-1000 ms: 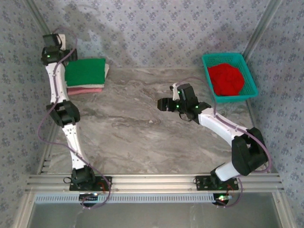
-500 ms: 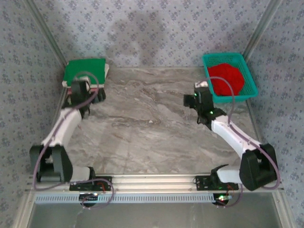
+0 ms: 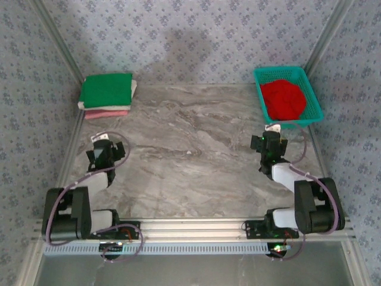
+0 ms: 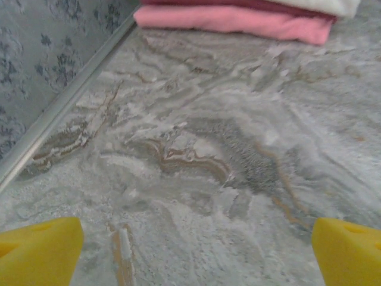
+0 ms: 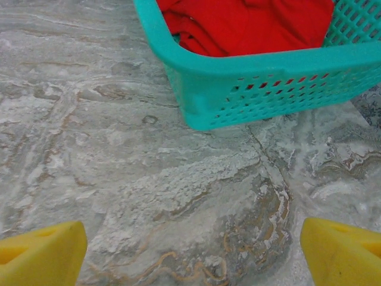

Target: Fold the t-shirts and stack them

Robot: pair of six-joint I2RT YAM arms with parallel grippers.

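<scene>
- Layout, top view: stack (image 3: 107, 96) at 10 o'clock on the table (image 3: 190, 161), with the green shirt (image 3: 110, 86) uppermost, the white shirt (image 4: 324, 5) under it and the pink shirt (image 4: 238, 21) lowest. The red shirt (image 3: 284, 99) lies crumpled in the basket (image 3: 257, 74) at 2 o'clock.
- Grippers: left gripper (image 3: 107, 152) at 9 o'clock, right gripper (image 3: 271, 145) at 3 o'clock, near the basket's front wall. In each wrist view the yellow fingertips (image 4: 38, 250) (image 5: 41, 250) stand wide apart with nothing between them.
- Step, as we judge it: fetching the red shirt, the one not yet folded.
- Technique: we would carry the right gripper over the near rim from above and pinch a high fold at the crest of the mound, well off the mesh. We would then lift straight up until the cloth clears the rim, or the basket may drag along.
- Placement: we would lay the shirt flat at the table's centre, within reach of the left gripper for spreading.
</scene>
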